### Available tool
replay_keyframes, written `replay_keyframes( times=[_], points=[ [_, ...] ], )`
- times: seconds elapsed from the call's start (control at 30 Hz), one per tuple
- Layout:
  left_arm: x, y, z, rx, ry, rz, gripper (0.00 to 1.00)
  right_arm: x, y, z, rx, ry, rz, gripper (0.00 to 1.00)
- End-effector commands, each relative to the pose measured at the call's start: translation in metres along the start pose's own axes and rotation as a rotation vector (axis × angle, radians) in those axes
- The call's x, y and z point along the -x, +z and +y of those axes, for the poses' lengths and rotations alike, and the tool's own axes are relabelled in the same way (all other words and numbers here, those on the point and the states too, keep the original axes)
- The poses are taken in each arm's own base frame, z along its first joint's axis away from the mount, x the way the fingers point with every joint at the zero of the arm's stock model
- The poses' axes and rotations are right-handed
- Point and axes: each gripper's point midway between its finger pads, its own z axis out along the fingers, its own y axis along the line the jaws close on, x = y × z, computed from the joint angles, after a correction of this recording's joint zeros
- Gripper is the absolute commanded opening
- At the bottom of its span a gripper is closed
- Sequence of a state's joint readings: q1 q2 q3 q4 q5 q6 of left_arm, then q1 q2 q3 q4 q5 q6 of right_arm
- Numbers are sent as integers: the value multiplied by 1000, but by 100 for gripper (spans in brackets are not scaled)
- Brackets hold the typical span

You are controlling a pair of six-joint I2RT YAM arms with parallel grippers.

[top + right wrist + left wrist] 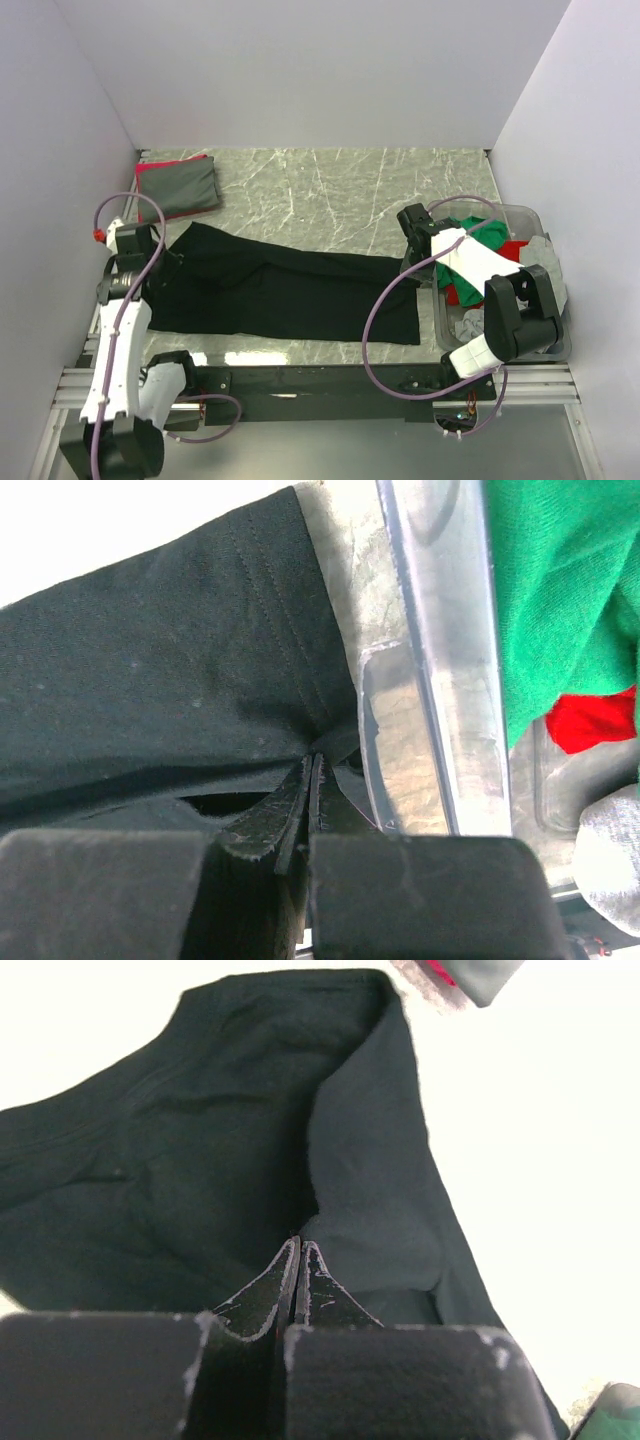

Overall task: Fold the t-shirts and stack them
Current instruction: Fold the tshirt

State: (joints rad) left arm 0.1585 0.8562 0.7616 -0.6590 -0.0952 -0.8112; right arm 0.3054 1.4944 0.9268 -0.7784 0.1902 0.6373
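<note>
The big black shirt (290, 290) is lying long and flat across the counter (330, 190), stretched between the two arms. The left end effector (299, 1247) is clenched tight, and it looks to be pinching a bit of the black cloth right at its tips. The right end effector (313, 762) is clenched too, pinching the stitched edge of the same shirt.

Just beside the right end effector, on its right, the clear bin (440, 680) is sitting very close, with a green shirt (560, 600) and a red shirt (590, 720) inside. Far ahead of the left end effector, a folded grey shirt (185, 185) is resting in the corner.

I think the arms are getting ready to fold the black shirt. To do it well, both should be lifting together, at the same height and speed, so the cloth is staying flat and not bunching. The right one should be steering away from the bin wall, so the edge is not catching on it.
</note>
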Motion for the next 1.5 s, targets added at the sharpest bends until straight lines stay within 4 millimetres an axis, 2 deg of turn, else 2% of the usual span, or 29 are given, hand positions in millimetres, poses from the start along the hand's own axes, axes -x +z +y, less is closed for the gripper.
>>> replay_keyframes(
  times=[0.0, 0.2, 0.43, 0.7, 0.93, 1.03, 1.2, 1.23, 1.3, 1.33, 1.43, 1.47],
  points=[
    [7, -21, 8, 24, -29, -47, 0, 2, 1, -4, -31, -11, -16, 0],
    [-11, -29, 18, 21, -50, -2, 0, 0, 5, -6, -43, -26, -6, 0],
    [-13, -45, 22, 19, -71, -7, 0, -3, 7, -8, -45, -23, 2, 0],
    [-1, -76, 21, 8, -93, -58, 0, -5, 6, -13, -63, -26, 0, 0],
    [2, -95, 25, 15, -95, -77, 0, -6, 6, -14, -66, -23, 3, 0],
    [-1, -93, 26, 12, -85, -69, 0, -7, 7, -14, -69, -31, 7, 0],
    [-18, -69, 26, 23, -20, 31, 0, -7, 9, -11, -66, -37, 19, 0],
    [-22, -65, 26, 25, -12, 50, 0, -7, 9, -12, -67, -38, 22, 6],
    [-26, -52, 28, 38, 10, 74, 0, -6, 5, -10, -68, -44, 20, 24],
    [-28, -47, 27, 32, 17, 84, 0, -5, 2, -9, -71, -55, 8, 40],
    [-30, -27, 17, 9, 21, 113, 0, 8, -20, 0, -67, -88, -59, 50],
    [-32, -19, 16, 17, 23, 135, 0, 16, -34, 15, -34, -120, -100, 50]
  ],
)
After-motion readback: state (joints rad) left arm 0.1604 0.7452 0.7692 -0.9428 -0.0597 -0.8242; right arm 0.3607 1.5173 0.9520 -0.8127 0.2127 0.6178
